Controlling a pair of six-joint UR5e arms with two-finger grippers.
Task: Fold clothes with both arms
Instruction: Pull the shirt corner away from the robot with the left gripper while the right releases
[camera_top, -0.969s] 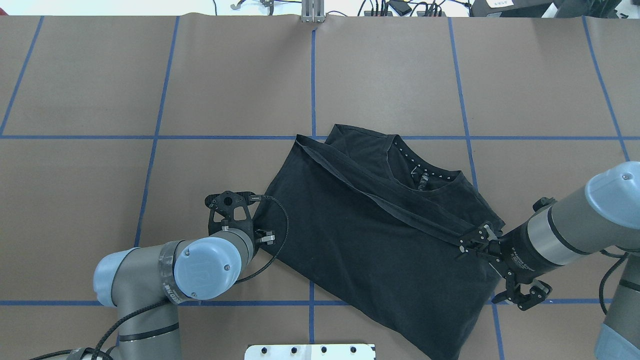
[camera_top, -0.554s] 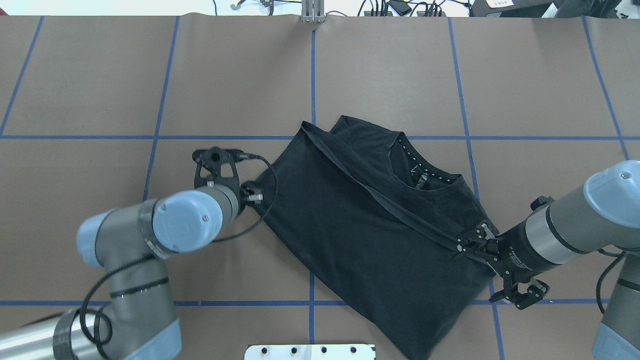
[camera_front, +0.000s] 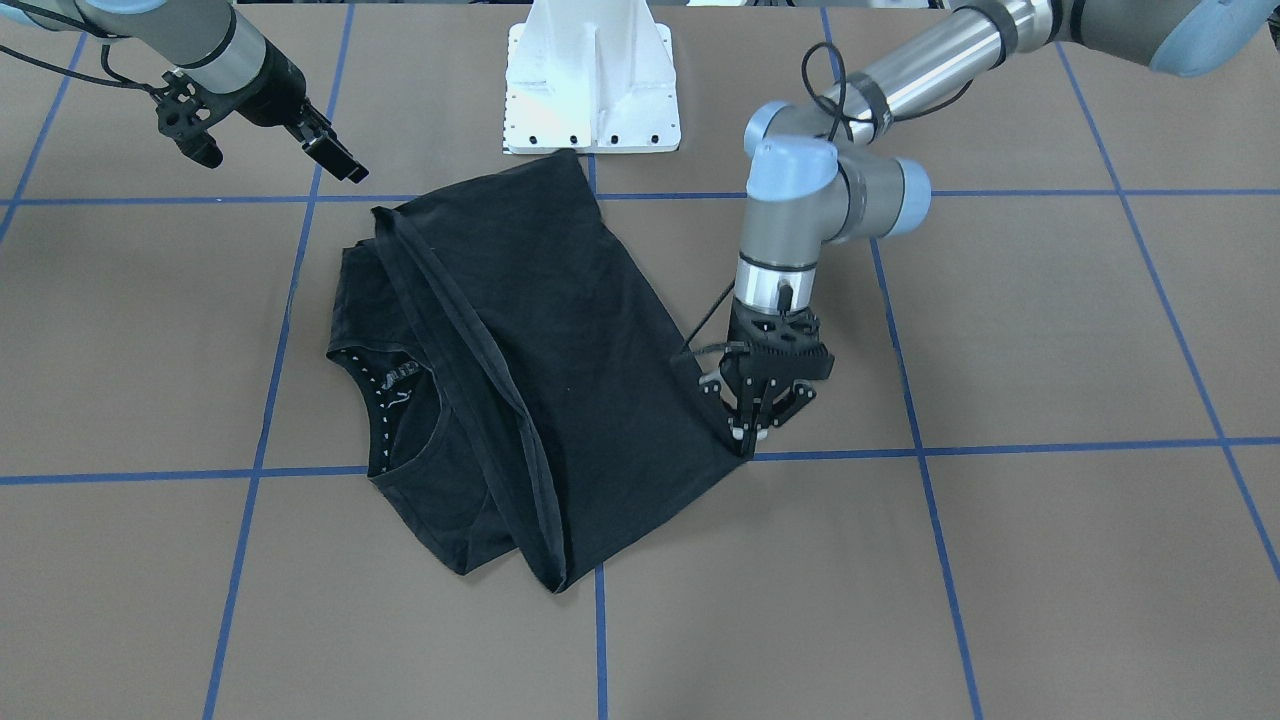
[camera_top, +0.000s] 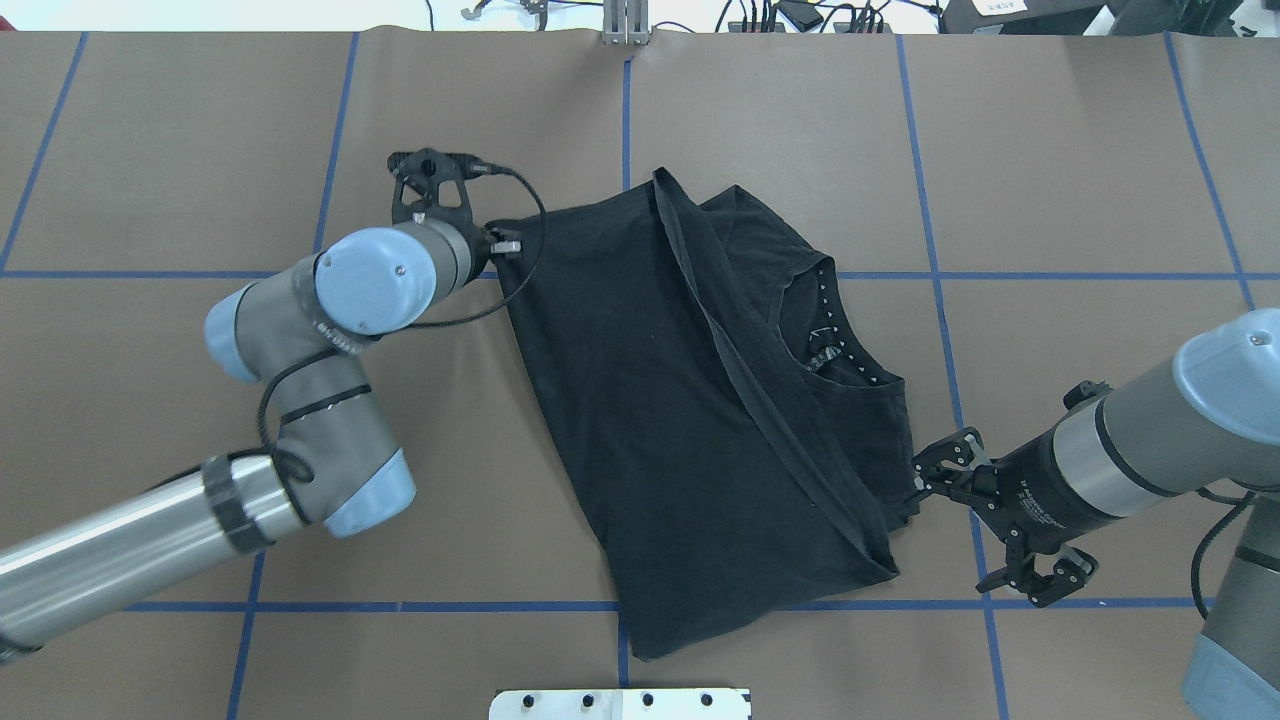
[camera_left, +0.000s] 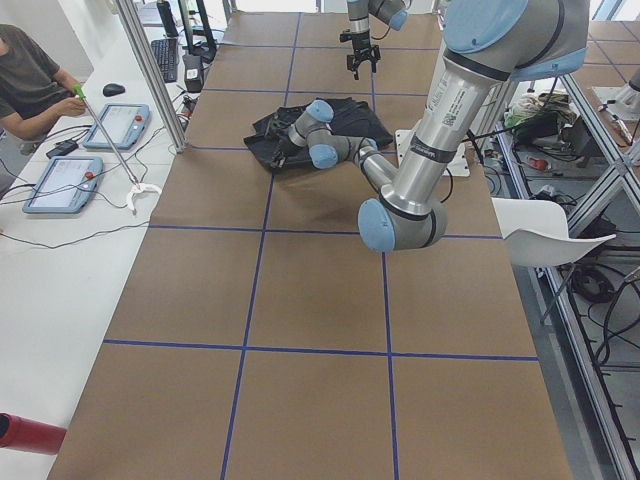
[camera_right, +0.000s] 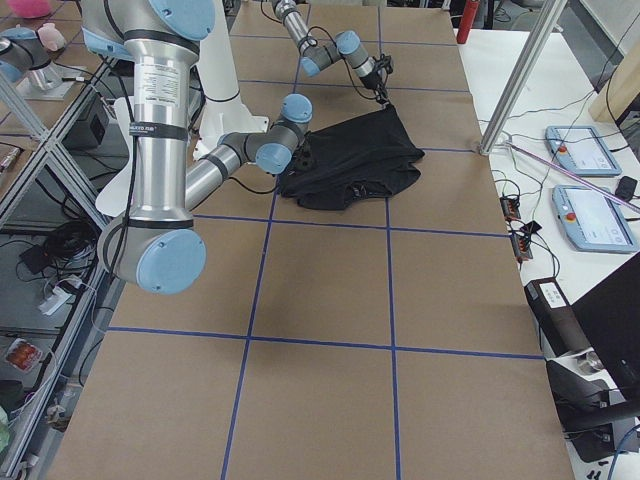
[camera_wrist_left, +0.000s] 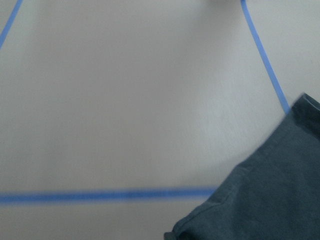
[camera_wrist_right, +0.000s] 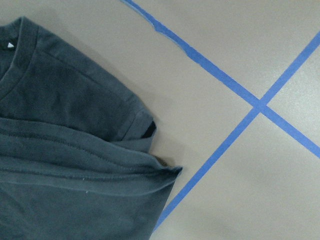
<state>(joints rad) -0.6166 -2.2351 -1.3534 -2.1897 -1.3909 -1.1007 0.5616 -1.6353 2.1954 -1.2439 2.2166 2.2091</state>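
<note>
Exterior front-facing: left tool (camera_front: 752, 428) clamped on T-shirt (camera_front: 560, 330) corner; right tool (camera_front: 338, 162) looks parted

The overhead camera looks forward and down from behind; the front camera faces it. Both share the whole T-shirt (camera_top: 680, 420). Side cameras stand far off at the table (camera_top: 800, 130) ends. Wrist cameras sit close — each shows only a cloth corner just beyond the left gripper (camera_front: 751, 434) or the right gripper (camera_top: 925, 478).

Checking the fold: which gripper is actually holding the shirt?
The left gripper, shut on the T-shirt's corner; the right gripper is open, off the cloth.
</note>
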